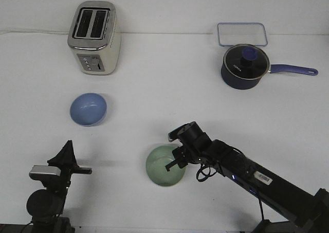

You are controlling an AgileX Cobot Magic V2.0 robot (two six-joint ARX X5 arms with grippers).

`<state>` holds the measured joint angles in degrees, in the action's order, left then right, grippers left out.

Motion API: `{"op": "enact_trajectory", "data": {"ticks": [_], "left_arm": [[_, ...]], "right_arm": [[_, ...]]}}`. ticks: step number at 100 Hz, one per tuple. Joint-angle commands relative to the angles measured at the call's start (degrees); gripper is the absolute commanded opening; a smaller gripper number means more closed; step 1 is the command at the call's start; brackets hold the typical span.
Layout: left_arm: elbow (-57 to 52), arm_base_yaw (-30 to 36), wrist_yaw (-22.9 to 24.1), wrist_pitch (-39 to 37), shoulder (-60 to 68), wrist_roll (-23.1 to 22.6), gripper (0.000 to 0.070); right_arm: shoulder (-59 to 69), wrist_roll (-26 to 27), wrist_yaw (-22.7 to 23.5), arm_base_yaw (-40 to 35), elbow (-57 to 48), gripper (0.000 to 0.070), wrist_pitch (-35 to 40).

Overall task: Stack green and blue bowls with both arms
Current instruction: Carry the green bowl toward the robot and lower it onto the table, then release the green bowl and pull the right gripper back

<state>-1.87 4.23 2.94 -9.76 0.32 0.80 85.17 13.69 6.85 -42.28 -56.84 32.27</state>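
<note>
The pale green bowl (162,168) sits on the white table near the front centre. My right gripper (174,162) is at its right rim, with one dark finger (169,165) reaching over the inside of the bowl. The jaws are opening. The light blue bowl (88,109) sits upright and alone at the left, in front of the toaster. My left gripper (67,151) is raised at the front left, well short of the blue bowl. Its fingers meet in a point and it holds nothing.
A cream and chrome toaster (95,37) stands at the back left. A dark navy saucepan (244,68) with a glass lid and a long handle pointing right is at the back right. A clear rectangular container (241,34) lies behind it.
</note>
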Motion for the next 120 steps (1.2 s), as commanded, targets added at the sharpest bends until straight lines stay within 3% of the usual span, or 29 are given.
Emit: {"op": "enact_trajectory", "data": {"ticks": [1,21,52,60,73,87,115,120], "left_arm": [[1.1,-0.1,0.1,-0.6,0.0,0.2,0.0015],[1.0,-0.1,0.1,-0.7,0.0,2.5,0.0015],[-1.2,-0.1,0.1,0.5,0.0,21.5,0.0012],[-3.3,-0.1,0.1,4.0,0.0,24.3,0.0012],[-8.9,-0.1,0.7,11.5,1.1,24.3,0.0013],[-17.0,-0.1,4.5,19.4,7.6,23.7,0.0014],[-34.1,-1.0,4.7,27.9,35.4,19.7,0.0017],[-37.0,-1.3,4.7,28.3,40.7,18.8,0.0058]], "right_arm": [[0.9,-0.7,0.2,-0.5,-0.5,0.0223,-0.4],[-2.1,-0.8,0.6,0.0,-1.2,0.0299,-2.3],[-17.9,-2.8,-1.1,3.6,-2.6,0.0298,-6.2],[-23.0,-3.1,-4.5,4.7,-2.2,0.0297,-6.1],[-32.8,-4.4,-12.5,4.9,1.9,0.0295,-7.4],[-43.3,-5.9,-17.2,4.9,10.5,0.0294,-10.5],[-57.2,-4.4,-21.0,4.9,23.9,0.0294,-11.7],[-58.3,-4.4,-21.1,4.9,24.9,0.0294,-10.9]]}}
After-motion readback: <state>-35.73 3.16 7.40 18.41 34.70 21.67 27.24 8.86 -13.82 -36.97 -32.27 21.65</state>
